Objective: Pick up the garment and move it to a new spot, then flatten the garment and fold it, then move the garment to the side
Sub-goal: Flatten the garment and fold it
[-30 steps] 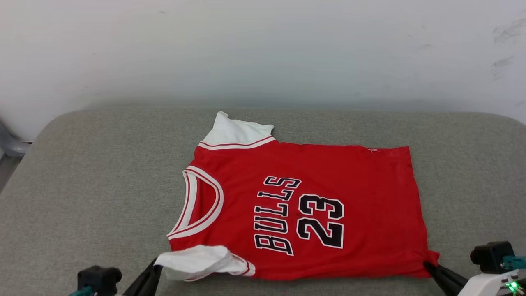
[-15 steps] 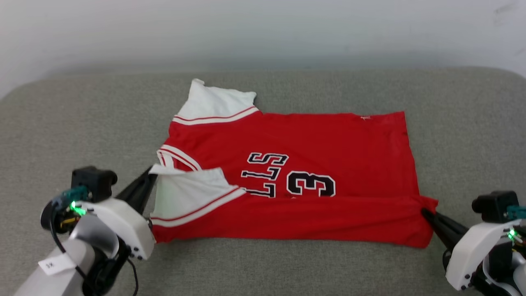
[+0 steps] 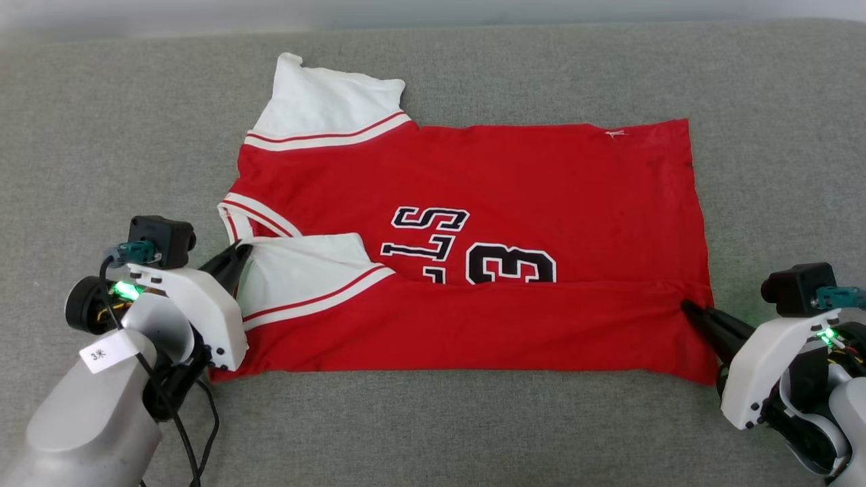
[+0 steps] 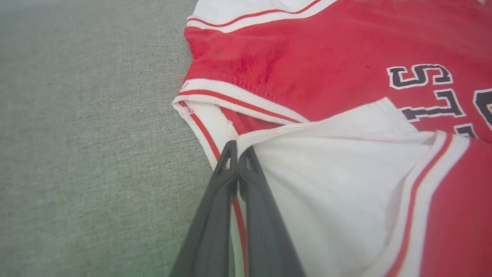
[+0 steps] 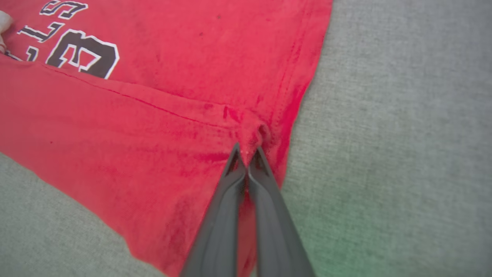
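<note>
On a grey upholstered surface (image 3: 101,135), a red jersey (image 3: 514,169) lies spread sideways before me, collar toward my left and hem toward my right. Its near long edge is doubled over the body, covering the lower half of the black-and-white lettering (image 3: 426,233) and number. My left gripper (image 3: 238,256) is clenched on the fabric at the folded-over white sleeve (image 3: 304,270), just beside the striped collar trim (image 3: 233,216). My right gripper (image 3: 689,310) is pinched tight on the bunched red corner at the hem. The far white sleeve (image 3: 325,101) lies flat.
</note>
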{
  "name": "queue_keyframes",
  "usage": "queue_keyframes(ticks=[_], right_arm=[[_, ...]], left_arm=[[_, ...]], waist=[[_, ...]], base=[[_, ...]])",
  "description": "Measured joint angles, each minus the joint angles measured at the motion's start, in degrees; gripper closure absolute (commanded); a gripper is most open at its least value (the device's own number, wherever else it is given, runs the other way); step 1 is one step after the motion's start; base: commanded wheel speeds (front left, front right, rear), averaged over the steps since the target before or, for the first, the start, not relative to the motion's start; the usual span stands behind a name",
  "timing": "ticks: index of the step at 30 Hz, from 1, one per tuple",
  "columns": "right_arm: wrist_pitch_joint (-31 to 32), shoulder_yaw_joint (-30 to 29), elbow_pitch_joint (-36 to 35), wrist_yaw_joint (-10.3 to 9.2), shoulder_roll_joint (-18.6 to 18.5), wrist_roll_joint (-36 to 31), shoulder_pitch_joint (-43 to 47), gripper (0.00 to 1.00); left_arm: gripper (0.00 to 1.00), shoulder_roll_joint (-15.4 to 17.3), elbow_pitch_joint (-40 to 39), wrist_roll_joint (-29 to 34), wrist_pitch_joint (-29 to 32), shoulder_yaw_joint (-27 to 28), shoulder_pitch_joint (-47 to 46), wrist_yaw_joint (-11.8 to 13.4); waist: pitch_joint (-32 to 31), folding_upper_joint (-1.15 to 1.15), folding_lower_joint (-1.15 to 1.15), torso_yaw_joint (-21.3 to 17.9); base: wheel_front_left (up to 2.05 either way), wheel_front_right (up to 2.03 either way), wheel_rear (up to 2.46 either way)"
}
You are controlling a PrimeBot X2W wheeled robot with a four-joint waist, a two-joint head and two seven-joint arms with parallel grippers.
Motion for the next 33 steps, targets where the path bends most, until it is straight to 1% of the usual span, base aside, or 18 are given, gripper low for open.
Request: queue_keyframes(ticks=[6, 11, 12, 13, 14, 18, 22, 25, 33], right_arm=[[-0.45, 1.15, 1.08, 0.0, 0.04, 0.22, -1.17, 1.0], [-0.71, 1.63, 1.83, 0.0, 0.12, 0.55, -1.37, 1.0], [-0.71, 1.64, 1.94, 0.0, 0.16, 0.56, -1.37, 0.93], [-0.86, 1.6, 1.89, 0.0, 0.19, 0.63, -1.35, 0.0], [-1.16, 1.4, 1.78, 0.0, 0.2, 0.62, -1.33, 0.0], [-1.46, 0.31, 0.38, 0.0, 0.01, 0.9, -0.49, 0.0], [-1.36, -1.07, -1.08, -0.01, -0.35, 0.85, 1.97, 0.0], [-0.96, -2.11, -1.82, 0.0, -0.21, 0.43, 3.64, 0.0], [0.6, -3.59, -3.34, -0.01, 0.96, -0.65, 6.13, 0.0]], left_arm=[[1.0, -1.23, 6.47, -0.24, -0.41, -1.7, -1.74, -1.51], [1.0, -2.44, 9.84, -0.34, -1.71, -2.67, -3.03, -2.03], [0.56, -2.58, 10.38, -0.31, -2.09, -2.86, -3.25, -2.08], [0.03, -2.7, 11.17, -0.04, -2.54, -3.15, -3.7, -2.08], [0.0, -2.85, 11.67, -0.03, -2.66, -3.35, -4.16, -2.14], [0.0, -2.79, 11.96, 0.26, -2.93, -4.34, -4.51, -2.41], [0.0, -1.83, 10.69, -0.59, -0.34, -5.32, -5.4, -2.55], [0.0, -0.64, 9.25, -2.4, 4.87, -6.39, -5.44, -2.71], [0.0, 3.45, 1.56, -8.65, 22.74, -10.09, -7.78, -2.82]], waist=[[0.39, 0.0, -0.01, -0.27], [-0.5, 0.0, -0.01, -0.17], [-0.83, 0.0, -0.01, -0.11], [-1.22, 0.0, -0.01, -0.03], [-1.65, 0.0, -0.01, 0.08], [-4.02, 0.0, -0.01, 0.7], [-6.9, 0.0, -0.01, 1.53], [-8.95, 0.0, -0.02, 2.21], [-12.21, 0.0, -0.02, 3.57]], base=[[0.0, 0.0, 0.0], [0.0, 0.0, 0.0], [0.0, 0.0, 0.0], [0.0, 0.0, 0.0], [0.0, 0.0, 0.0], [0.0, 0.0, 0.0], [0.0, 0.0, 0.0], [0.0, 0.0, 0.0], [0.0, 0.0, 0.0]])
